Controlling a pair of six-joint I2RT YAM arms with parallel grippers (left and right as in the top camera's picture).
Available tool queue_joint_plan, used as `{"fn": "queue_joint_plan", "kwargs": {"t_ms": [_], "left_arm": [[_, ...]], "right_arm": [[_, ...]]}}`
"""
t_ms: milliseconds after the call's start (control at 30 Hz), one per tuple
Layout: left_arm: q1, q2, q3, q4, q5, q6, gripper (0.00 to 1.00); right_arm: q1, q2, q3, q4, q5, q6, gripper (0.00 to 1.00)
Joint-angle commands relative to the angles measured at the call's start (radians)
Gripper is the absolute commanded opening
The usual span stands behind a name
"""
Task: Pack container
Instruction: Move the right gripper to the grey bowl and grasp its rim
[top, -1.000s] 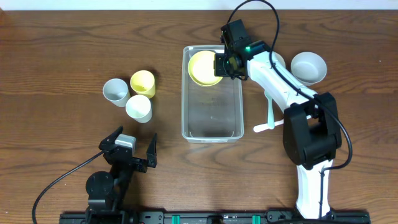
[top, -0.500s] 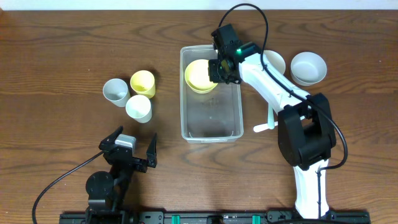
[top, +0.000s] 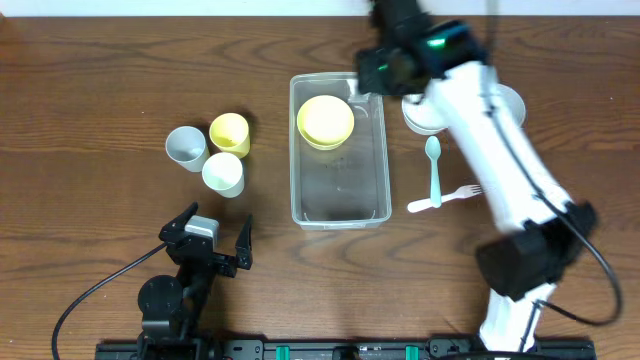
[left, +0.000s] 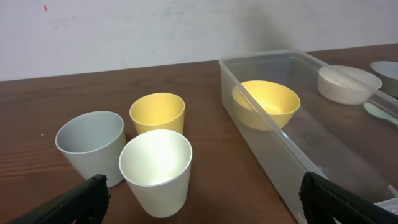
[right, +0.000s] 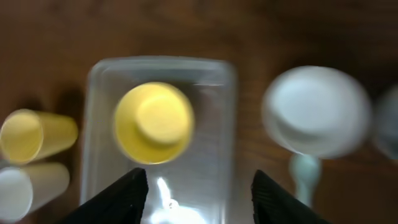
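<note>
Table (top: 100, 80) shows bare wood along its left and front edges. The container (top: 340, 195) sits mid-table with the yellow bowl (top: 325, 121) in its far end and the near half of its floor open. Right gripper (right: 196, 199) hangs above it, jaws partly open and holding nothing; left gripper (top: 210, 240) is near the front edge, jaws wide; cups (top: 222, 172) are well left of the rim, spoon (top: 433, 165) near its right.

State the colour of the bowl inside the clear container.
Yellow; the bowl inside the container shows best in the left wrist view.
</note>
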Motion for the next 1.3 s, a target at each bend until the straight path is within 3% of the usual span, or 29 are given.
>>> {"fn": "queue_joint_plan", "kwargs": {"t_ms": [0, 200, 467, 967, 1267], "left_arm": [[0.005, -0.006, -0.018, -0.024, 0.011, 0.014, 0.98], [0.005, -0.006, -0.018, -0.024, 0.011, 0.014, 0.98], [0.005, -0.006, -0.018, -0.024, 0.011, 0.014, 0.98], [0.005, -0.006, -0.018, -0.024, 0.011, 0.014, 0.98], [0.005, -0.006, -0.018, -0.024, 0.011, 0.014, 0.98]], "right_arm": [[-0.135, 0.011, -0.009, -0.050, 0.079, 0.065, 0.56], [-0.373, 0.015, -0.120, -0.051, 0.070, 0.135, 0.61], [-0.541, 0.015, -0.395, 0.159, 0.007, 0.131, 0.61], [-0.558, 0.016, -0.713, 0.524, -0.006, 0.131, 0.57], [-0.558, 0.023, -0.745, 0.568, 0.009, 0.131, 0.40]]}}
